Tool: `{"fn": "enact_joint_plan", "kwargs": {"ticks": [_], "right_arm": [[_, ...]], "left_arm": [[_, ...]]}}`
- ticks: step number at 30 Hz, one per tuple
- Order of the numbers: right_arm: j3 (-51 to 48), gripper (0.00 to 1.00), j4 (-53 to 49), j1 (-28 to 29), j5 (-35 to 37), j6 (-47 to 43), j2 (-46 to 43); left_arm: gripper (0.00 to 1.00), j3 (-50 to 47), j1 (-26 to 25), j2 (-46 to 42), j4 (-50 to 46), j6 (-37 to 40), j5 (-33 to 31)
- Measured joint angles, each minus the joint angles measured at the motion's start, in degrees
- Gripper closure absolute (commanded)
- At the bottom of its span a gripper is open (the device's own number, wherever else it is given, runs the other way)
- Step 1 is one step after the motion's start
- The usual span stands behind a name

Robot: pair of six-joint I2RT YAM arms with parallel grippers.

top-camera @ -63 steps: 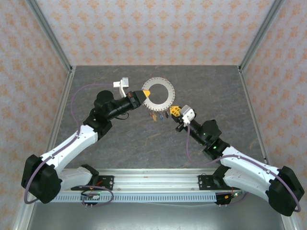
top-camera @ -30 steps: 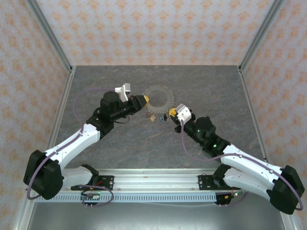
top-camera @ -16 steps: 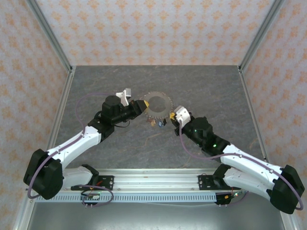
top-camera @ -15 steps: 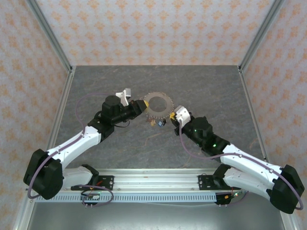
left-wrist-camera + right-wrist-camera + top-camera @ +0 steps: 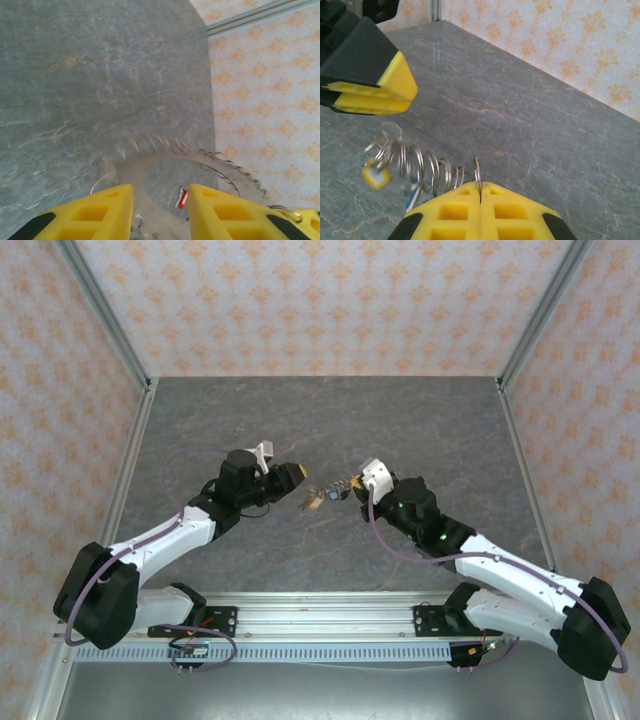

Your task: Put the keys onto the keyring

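Rt tool [image 5: 480, 189] pinched shut on rim of large grey serrated metal ring [image 5: 161, 156], tiny coloured-head keys [image 5: 316, 502] hanging off it over grey stone surface [image 5: 410, 420]. Lt tool [image 5: 160, 194] part-open, gripping nothing, ring just ahead of its tips.

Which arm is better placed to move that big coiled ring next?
Right, probably: the right gripper is shut on the rim of the large grey coiled metal keyring, while the left gripper stands open, not gripping it.
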Motion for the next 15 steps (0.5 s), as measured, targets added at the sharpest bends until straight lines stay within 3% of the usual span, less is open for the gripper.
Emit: {"fn": "enact_joint_plan", "kwargs": {"ticks": [9, 15], "right_arm": [[3.5, 1.0, -11.32, -1.46, 0.04, -6.78, 2.56], [5.68, 1.0, -16.72, 1.97, 0.94, -16.46, 4.55]], "left_arm": [[0.52, -3.34, -0.11, 0.24, -1.64, 1.6, -2.05], [0.45, -3.06, -0.11, -5.18, -7.26, 6.01, -7.32]]}}
